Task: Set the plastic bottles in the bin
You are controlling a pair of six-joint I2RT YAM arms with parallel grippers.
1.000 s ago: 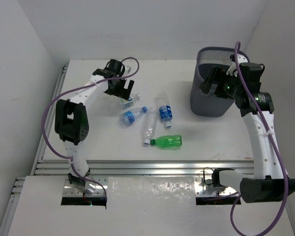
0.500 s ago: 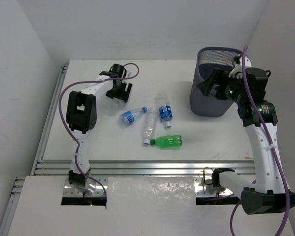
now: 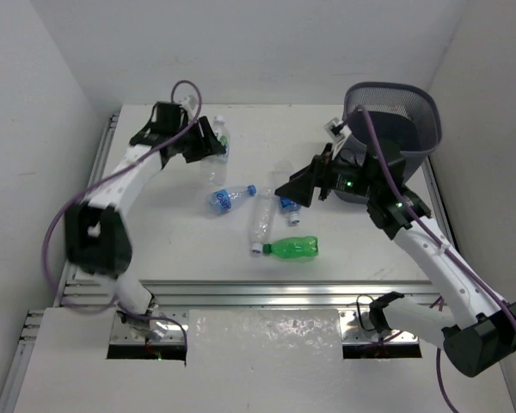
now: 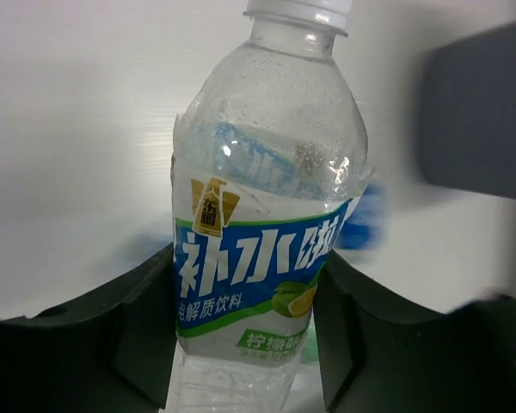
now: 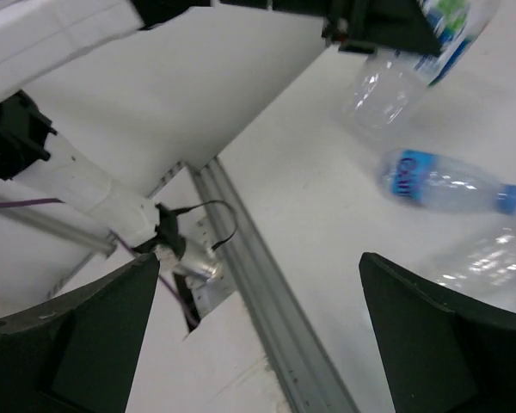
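Observation:
My left gripper (image 3: 210, 146) (image 4: 248, 323) is shut on a clear plastic bottle (image 3: 221, 132) (image 4: 262, 215) with a blue and green label and a white cap, held off the table at the far left. A blue-labelled bottle (image 3: 230, 198) (image 5: 439, 181), a clear one (image 3: 261, 224), a bright green one (image 3: 292, 249) and another blue-labelled one (image 3: 288, 206) lie mid-table. My right gripper (image 3: 292, 189) (image 5: 258, 331) hangs open and empty over them. The grey mesh bin (image 3: 400, 129) stands at the far right.
An aluminium rail (image 3: 241, 292) (image 5: 267, 275) runs along the table's near edge, with both arm bases below it. White walls close in the table at the left, back and right. The right arm stretches from the bin's front towards the table's middle.
My left gripper has shut on the bottle at the far left and lifted it. The right arm has swung from the bin leftward to above the lying bottles.

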